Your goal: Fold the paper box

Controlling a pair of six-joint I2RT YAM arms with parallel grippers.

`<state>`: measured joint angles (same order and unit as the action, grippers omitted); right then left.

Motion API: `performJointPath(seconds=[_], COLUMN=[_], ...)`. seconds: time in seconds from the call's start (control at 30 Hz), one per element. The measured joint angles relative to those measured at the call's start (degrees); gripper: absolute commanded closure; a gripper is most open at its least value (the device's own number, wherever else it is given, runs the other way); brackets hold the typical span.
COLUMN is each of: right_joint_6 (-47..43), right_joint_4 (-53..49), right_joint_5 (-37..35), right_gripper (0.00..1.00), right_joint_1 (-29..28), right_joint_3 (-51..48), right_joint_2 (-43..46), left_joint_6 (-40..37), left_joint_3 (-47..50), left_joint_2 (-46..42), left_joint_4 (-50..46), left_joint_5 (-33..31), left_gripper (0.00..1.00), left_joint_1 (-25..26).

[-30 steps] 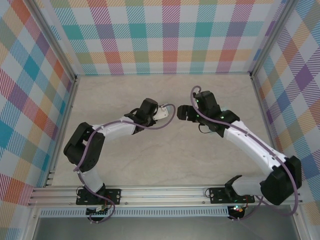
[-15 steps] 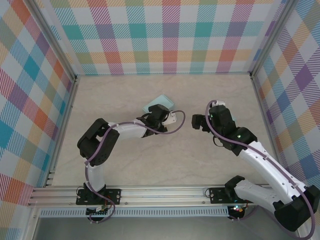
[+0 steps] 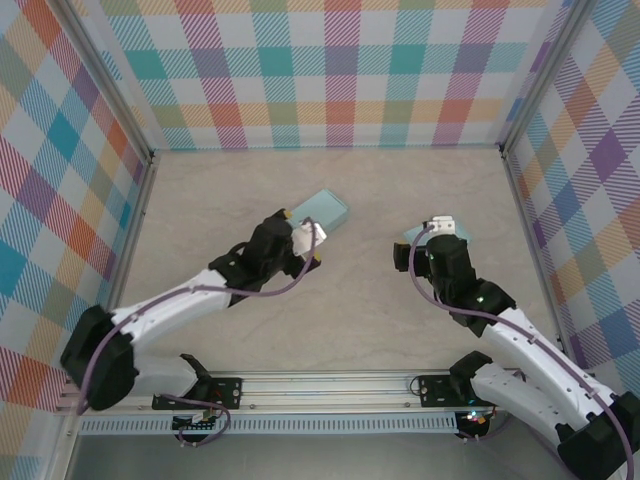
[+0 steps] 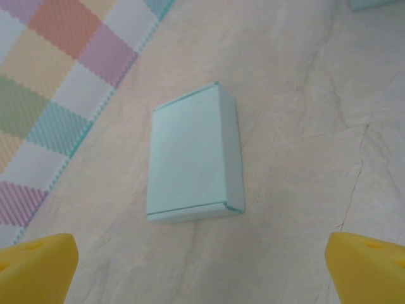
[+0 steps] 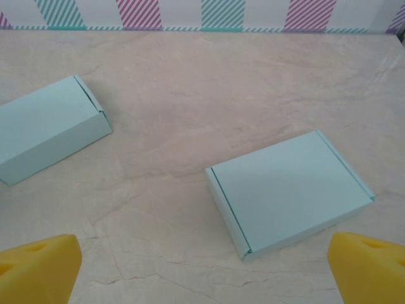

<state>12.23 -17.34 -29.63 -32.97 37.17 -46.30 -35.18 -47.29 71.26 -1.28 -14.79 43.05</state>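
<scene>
**Top external.** Table (image 3: 200, 190): marbled beige, enclosed by plaid wall (image 3: 340, 70). First paper box (image 3: 322, 210): pale teal, closed, flat on the table, left of table centre and toward the back. Second paper box (image 3: 410, 236): same teal, right of table centre, largely hidden by the right wrist. Left gripper (image 3: 312, 245): over the table on the near side of the first paper box, just beside it; finger state not readable here. Right gripper (image 3: 436, 238): over the table's right half, just beside the second paper box; finger state likewise not readable.

**Left wrist.** First paper box (image 4: 193, 155): lid shut, flat on the table, ahead of the fingers and apart from both. Left gripper (image 4: 202, 272): yellow pads (image 4: 35, 266) spread wide, released, bare table between. Corner of second paper box (image 4: 373, 3): farther across the table.

**Right wrist.** Second paper box (image 5: 291, 190): closed, flat on the table, ahead of the fingers, untouched. First paper box (image 5: 50, 126): farther across the table, well apart. Right gripper (image 5: 202, 272): yellow pads (image 5: 370, 266) spread wide, released, grasping nothing.
</scene>
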Motion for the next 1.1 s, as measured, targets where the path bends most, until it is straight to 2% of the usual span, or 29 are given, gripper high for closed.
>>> performJointPath(seconds=[0.2, 0.37, 0.57, 0.7, 0.9, 1.1], right_joint_6=[-6.8, -12.4, -15.5, -15.8, -15.8, -15.7], right_joint_4=[8.6, 16.5, 23.5, 28.8, 33.7, 36.8], right_joint_5=[-0.9, -1.3, -0.2, 2.7, 6.7, 9.4], right_gripper=[0.0, 0.0, 0.0, 0.0, 0.0, 0.0], right_joint_1=[0.0, 1.3, 5.6, 9.7, 14.5, 16.5], right_joint_3=[-6.6, -12.7, -16.7, -19.1, -20.0, -20.0], right_joint_2=[1.3, 1.6, 1.6, 1.0, -3.0, -5.9], left_joint_6=[8.1, 16.9, 27.6, 31.2, 32.7, 32.6], left_joint_3=[8.8, 11.6, 16.7, 22.8, 26.4, 31.5], left_joint_2=[-12.3, -13.9, -14.8, -17.2, -17.3, -16.9], left_joint_4=[3.0, 2.9, 5.0, 9.1, 13.4, 21.6], left_joint_5=[-7.4, -15.0, -23.5, -24.1, -23.3, -18.9], left_gripper=[0.0, 0.0, 0.0, 0.0, 0.0, 0.0], left_joint_1=[-1.9, -7.9, -14.9, -19.5, -24.8, -28.9])
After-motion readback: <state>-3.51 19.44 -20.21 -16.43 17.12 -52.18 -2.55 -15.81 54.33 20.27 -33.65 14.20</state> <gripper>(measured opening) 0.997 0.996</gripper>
